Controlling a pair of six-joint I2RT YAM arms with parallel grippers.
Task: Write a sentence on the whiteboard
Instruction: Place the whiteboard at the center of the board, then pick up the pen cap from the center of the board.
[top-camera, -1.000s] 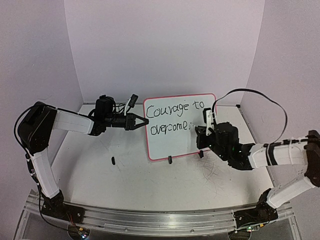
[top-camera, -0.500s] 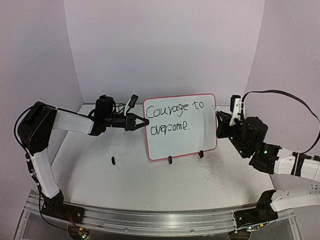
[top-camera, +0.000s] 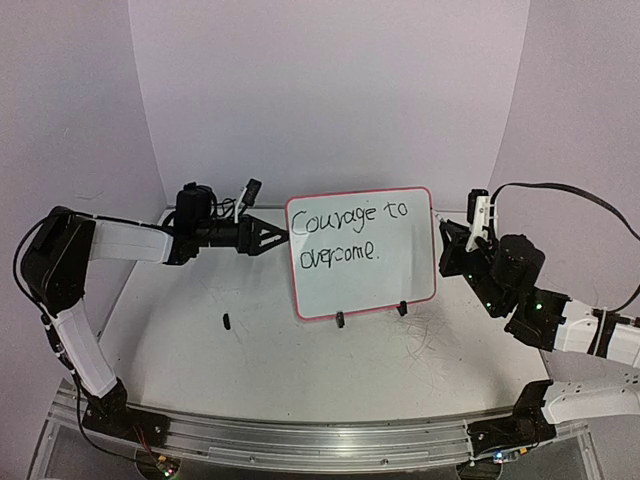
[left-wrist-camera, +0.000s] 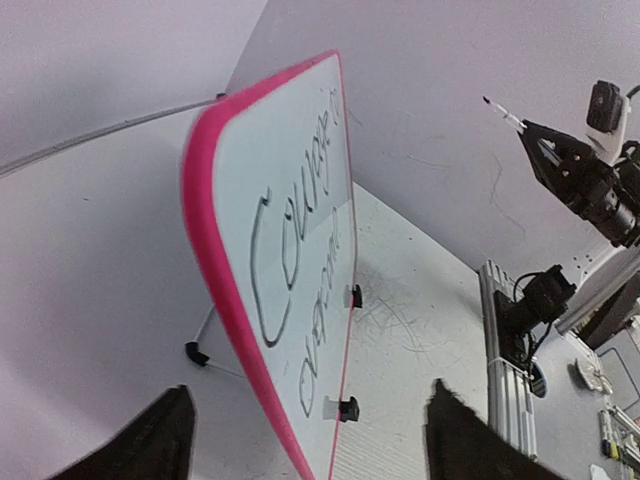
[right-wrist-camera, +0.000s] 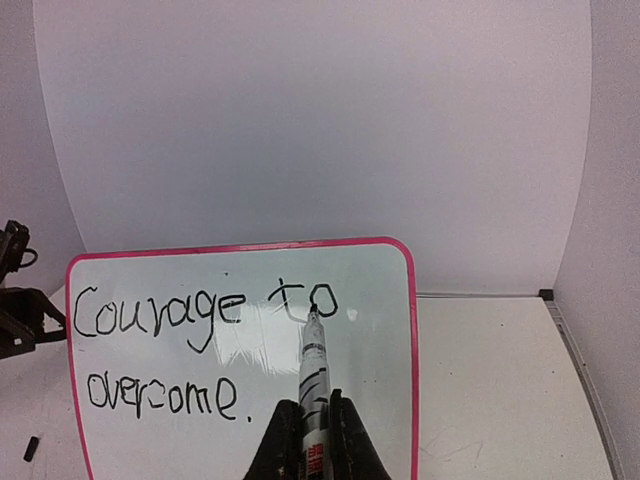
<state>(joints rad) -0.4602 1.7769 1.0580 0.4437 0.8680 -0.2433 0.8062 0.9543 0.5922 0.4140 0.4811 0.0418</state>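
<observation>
The whiteboard (top-camera: 360, 250) stands upright on two black clip feet at mid-table, pink-framed, reading "Courage to overcome." My left gripper (top-camera: 276, 236) is open at the board's left edge. In the left wrist view the pink edge (left-wrist-camera: 215, 270) runs between my dark fingers (left-wrist-camera: 160, 440), and no contact shows. My right gripper (top-camera: 452, 245) hovers off the board's right edge, shut on a black-and-white marker (right-wrist-camera: 316, 385). The marker's tip (left-wrist-camera: 490, 102) points toward the board with a gap between them. In the right wrist view the whiteboard (right-wrist-camera: 380, 400) faces me.
A small black cap-like piece (top-camera: 227, 321) lies on the table left of the board. The board's feet (top-camera: 341, 320) and a wire stand behind it (left-wrist-camera: 195, 352) rest on the white tabletop. White walls close in the back and sides. A metal rail (top-camera: 300, 440) runs along the near edge.
The left gripper went from shut at the board's left edge to open and drew back a little leftward. The right arm carried the marker off the board face to the right.
</observation>
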